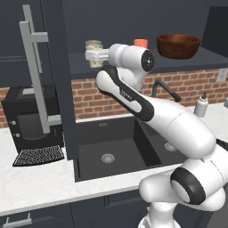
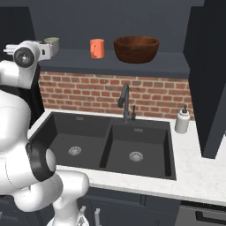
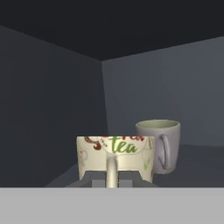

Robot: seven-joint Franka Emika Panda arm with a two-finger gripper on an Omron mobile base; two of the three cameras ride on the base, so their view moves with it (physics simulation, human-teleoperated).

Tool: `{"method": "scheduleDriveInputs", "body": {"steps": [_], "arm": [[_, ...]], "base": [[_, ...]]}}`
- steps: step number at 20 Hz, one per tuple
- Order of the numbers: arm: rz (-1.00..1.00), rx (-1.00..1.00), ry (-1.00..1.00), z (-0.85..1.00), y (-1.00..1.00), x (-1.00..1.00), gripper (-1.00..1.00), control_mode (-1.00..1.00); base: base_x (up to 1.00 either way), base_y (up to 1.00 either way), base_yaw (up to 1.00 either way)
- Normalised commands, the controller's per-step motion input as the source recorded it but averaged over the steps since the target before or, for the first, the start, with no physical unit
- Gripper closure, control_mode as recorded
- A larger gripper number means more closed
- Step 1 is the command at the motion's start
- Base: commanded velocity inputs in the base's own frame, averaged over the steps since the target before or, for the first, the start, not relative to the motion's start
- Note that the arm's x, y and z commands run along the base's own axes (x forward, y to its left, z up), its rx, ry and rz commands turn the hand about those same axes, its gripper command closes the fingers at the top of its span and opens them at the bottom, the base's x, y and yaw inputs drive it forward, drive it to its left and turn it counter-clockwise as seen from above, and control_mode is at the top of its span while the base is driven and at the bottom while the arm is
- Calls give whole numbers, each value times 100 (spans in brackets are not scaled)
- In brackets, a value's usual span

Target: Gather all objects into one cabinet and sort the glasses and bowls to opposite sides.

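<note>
Clenched on its handle, the cream patterned mug (image 3: 114, 158) is held by the gripper (image 3: 112, 178) just beside the grey-green mug (image 3: 158, 144). Mugs are being grouped at the cabinet shelf's (image 2: 167, 62) left end, with the orange mug (image 2: 97, 47) between them and the bowl (image 2: 136, 48), presumably keeping the two kinds apart.

Even, soft rendered light; dim, perhaps slightly blurred cabinet (image 3: 52, 87) interior.

Robot arm (image 2: 26, 57) is reaching up at left, its white wrist sitting against a grey-green mug (image 2: 53, 44) on the dark shelf (image 2: 172, 64). Claw itself is hiding behind the wrist. Orange mug (image 2: 97, 48) is standing upright mid-shelf, brown bowl (image 2: 136, 49) sitting just right of it, apart. Below, brick wall, black double sink (image 2: 110, 143) with faucet (image 2: 125, 103), soap bottle (image 2: 182, 120) standing on the white bench (image 2: 198, 176).
</note>
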Motion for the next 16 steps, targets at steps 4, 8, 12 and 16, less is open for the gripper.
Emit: {"method": "scheduleDriveInputs", "body": {"steps": [4,8,12,16], "arm": [[0,0,0,0,4,8,100,-100],[0,0,0,0,0,17,100,-100],[1,0,0,-1,0,14,100,-100],[1,0,0,0,0,29,100,-100]], "base": [[0,0,0],[0,0,0],[0,0,0],[0,0,0]]}}
